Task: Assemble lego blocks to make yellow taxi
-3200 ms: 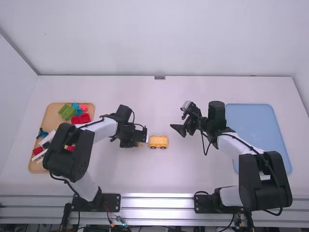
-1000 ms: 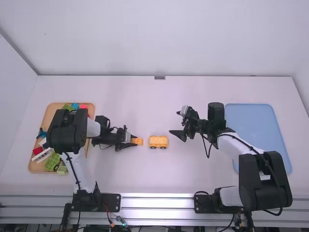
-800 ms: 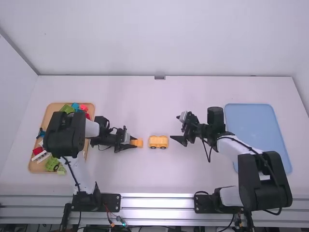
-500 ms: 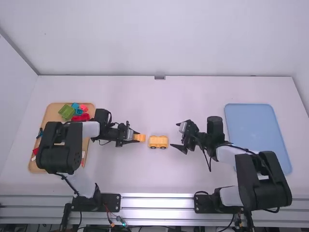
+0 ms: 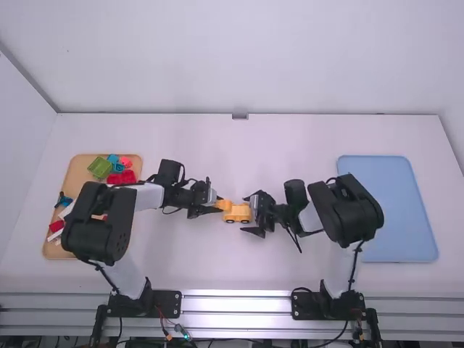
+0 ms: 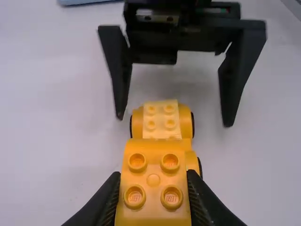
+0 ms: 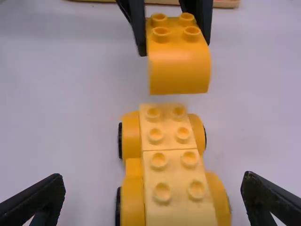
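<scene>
Left claw (image 6: 153,183) closed on the curved yellow plastic block (image 7: 178,70), raised near the wheeled yellow plastic base (image 7: 156,141) on the white bench (image 5: 174,268). Right claw (image 7: 153,179) wide open, empty, straddling the base. Judged light, rigid, somewhat slick; grip base by its sides, studs clear.

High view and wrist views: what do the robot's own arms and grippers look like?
The left arm and right arm match: white links between bulky, rounded black joints, with thin black cables looping alongside. The left gripper and right gripper are black, each with two tapering, wedge-like fingers. Thin wires, some red, show near the left arm's base.
</scene>
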`<control>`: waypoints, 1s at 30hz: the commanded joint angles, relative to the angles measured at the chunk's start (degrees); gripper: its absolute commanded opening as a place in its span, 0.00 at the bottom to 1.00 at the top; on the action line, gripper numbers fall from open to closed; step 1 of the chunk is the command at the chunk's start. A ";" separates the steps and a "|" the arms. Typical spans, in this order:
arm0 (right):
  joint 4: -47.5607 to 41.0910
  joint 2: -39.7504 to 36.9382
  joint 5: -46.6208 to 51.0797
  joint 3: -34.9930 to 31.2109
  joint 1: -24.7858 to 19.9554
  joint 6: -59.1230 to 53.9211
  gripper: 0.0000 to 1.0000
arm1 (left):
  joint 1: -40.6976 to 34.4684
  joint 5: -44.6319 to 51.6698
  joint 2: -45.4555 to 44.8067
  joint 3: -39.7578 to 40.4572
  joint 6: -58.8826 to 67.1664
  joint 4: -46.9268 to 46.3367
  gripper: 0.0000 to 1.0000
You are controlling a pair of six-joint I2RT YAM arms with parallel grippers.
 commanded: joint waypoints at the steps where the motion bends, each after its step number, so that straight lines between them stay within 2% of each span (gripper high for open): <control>1: 0.20 3.48 -6.12 3.56 -0.02 0.44 0.99 | -0.68 0.61 -0.96 -0.68 -3.65 0.79 0.02; 4: 0.15 5.88 -7.43 5.79 -0.04 0.52 0.98 | -1.38 0.48 -0.96 -1.88 -5.77 3.34 0.02; 9: 0.15 8.37 -7.30 7.04 0.81 0.48 0.80 | -1.66 0.79 -0.96 -6.19 -13.38 14.75 0.02; 11: 0.24 8.46 -7.04 6.67 0.59 0.48 0.72 | -1.62 0.76 -0.96 -8.74 -19.54 22.25 0.02; 12: 0.42 8.44 -6.99 6.56 0.52 0.50 0.72 | -1.62 0.76 -0.96 -9.09 -20.39 23.21 0.02; 13: 0.87 8.46 -6.97 6.19 0.35 0.39 0.66 | -1.66 0.74 -0.96 -10.51 -23.50 27.23 0.03; 17: 1.16 8.44 -6.36 5.16 0.28 -0.70 0.63 | -3.19 0.28 -0.96 -12.85 -26.88 33.55 0.05; 20: 1.01 8.44 -4.11 4.63 0.46 -0.76 0.59 | -4.63 0.17 -0.74 -12.87 -26.88 34.40 0.03; 22: 0.44 8.44 -3.98 4.59 0.33 -0.79 0.52 | -5.29 0.20 0.07 -11.91 -26.86 33.90 0.02; 27: 0.33 8.44 -3.91 4.15 0.33 -0.76 0.49 | -5.18 1.42 2.62 -9.31 -26.62 32.00 0.02; 30: 0.42 8.44 -2.36 3.89 0.33 -0.76 0.49 | -5.66 5.35 5.11 -7.69 -23.15 30.82 0.02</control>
